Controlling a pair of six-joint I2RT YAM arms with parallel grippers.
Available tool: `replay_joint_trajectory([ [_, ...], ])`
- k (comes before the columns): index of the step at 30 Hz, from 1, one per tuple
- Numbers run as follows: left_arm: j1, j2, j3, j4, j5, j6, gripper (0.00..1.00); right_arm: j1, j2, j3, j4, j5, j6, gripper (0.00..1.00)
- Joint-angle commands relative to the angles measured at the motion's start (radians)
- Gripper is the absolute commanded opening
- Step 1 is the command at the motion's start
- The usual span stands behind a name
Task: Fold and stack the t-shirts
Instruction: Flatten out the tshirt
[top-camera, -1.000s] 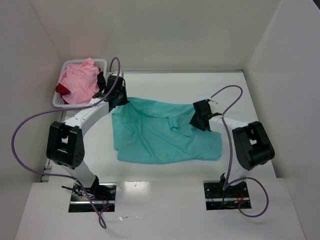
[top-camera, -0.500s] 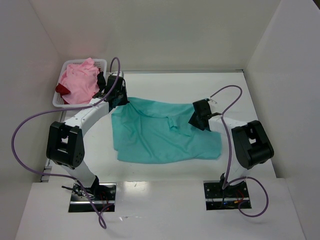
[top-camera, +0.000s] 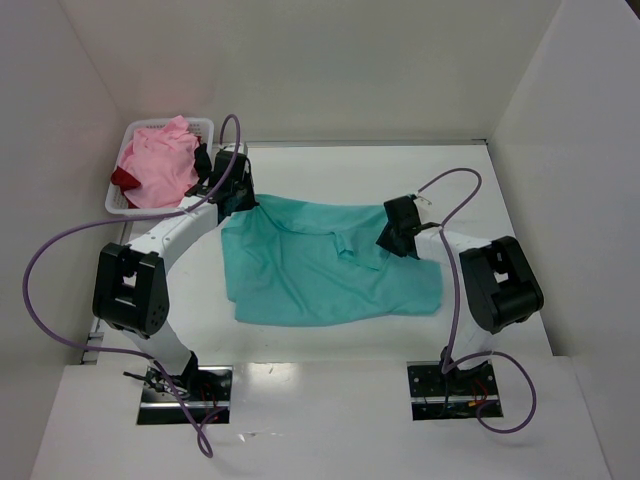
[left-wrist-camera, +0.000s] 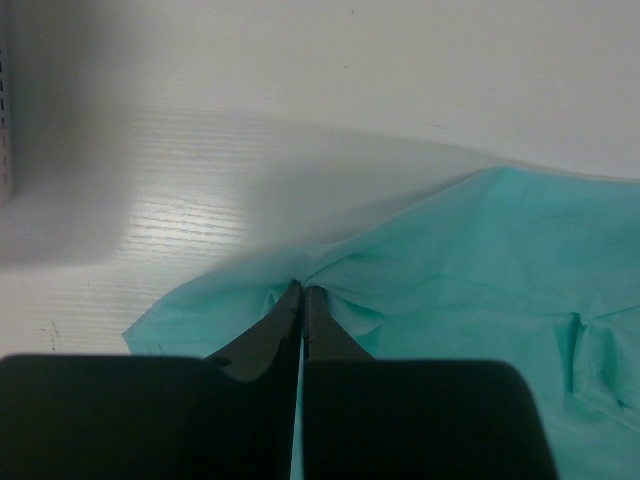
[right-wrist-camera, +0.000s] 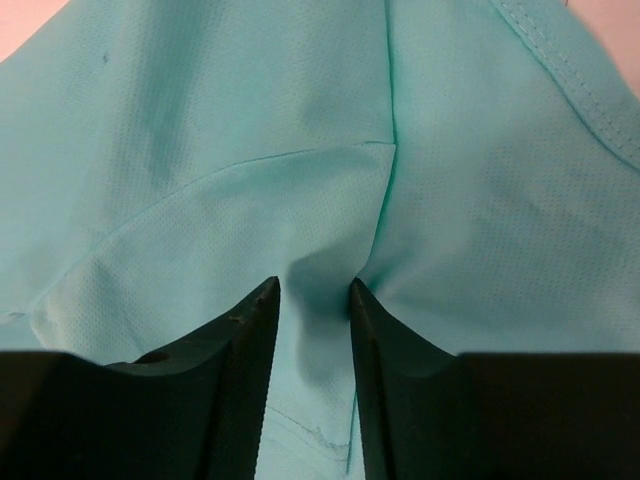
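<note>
The teal t-shirt (top-camera: 320, 275) lies rumpled on the desk (top-camera: 330, 170). The right claw (right-wrist-camera: 313, 287) is closing on a fold in its right part; the left claw (left-wrist-camera: 301, 290) is clenched on its far-left corner. Beyond, the pink t-shirt (top-camera: 160, 165) lies over the dark red t-shirt (top-camera: 122, 178) in the basket (top-camera: 113, 205).

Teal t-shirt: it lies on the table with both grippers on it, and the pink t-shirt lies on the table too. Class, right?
The pink t-shirt sits in the white basket, not on the table: see the top external view. The teal t-shirt lies on the table with the left gripper and right gripper on it.
</note>
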Motion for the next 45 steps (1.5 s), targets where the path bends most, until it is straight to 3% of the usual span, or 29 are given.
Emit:
replay_joint_trajectory([
  [1,0.006,-0.009,0.01,0.04,0.008,0.023,0.0,-0.007,-0.001,0.032,0.055,0.004,0.011,0.39],
  [4,0.006,-0.009,0.01,0.04,0.008,0.023,0.0,-0.007,0.01,0.032,0.055,0.004,0.011,0.36],
  [12,0.006,-0.009,0.01,0.04,0.008,0.032,0.0,-0.007,0.021,0.042,0.055,-0.008,0.011,0.12],
  [15,0.006,-0.009,0.01,0.04,0.008,0.032,0.0,-0.007,0.021,0.051,0.046,-0.008,0.011,0.09],
  [20,0.006,-0.009,0.01,0.04,0.018,0.032,0.0,-0.007,0.039,0.062,0.031,-0.008,0.02,0.25],
  [22,0.006,-0.009,0.01,0.04,0.018,0.032,0.0,-0.007,0.039,0.062,0.021,-0.008,0.02,0.41],
  [23,0.006,-0.009,0.01,0.04,0.018,0.032,0.0,-0.007,0.039,0.071,0.021,-0.008,0.02,0.41],
  [25,0.006,-0.009,0.01,0.04,0.018,0.032,0.0,-0.007,0.039,0.071,0.021,-0.008,0.02,0.38],
  [28,0.006,-0.009,0.01,0.04,0.018,0.032,0.0,-0.007,0.039,0.071,0.012,-0.008,0.02,0.19],
  [29,0.006,-0.009,0.01,0.04,0.018,0.032,0.0,-0.007,0.048,0.071,0.012,0.002,0.02,0.07],
  [30,0.006,-0.009,0.01,0.04,0.018,0.032,0.0,-0.007,0.049,0.071,0.012,0.002,0.02,0.05],
  [37,0.015,-0.048,0.033,0.021,0.008,0.042,0.0,-0.007,-0.117,0.15,-0.067,0.085,0.007,0.0],
  [45,0.06,-0.183,0.134,-0.053,0.039,0.065,0.0,-0.045,-0.269,0.439,-0.136,0.105,-0.134,0.0],
])
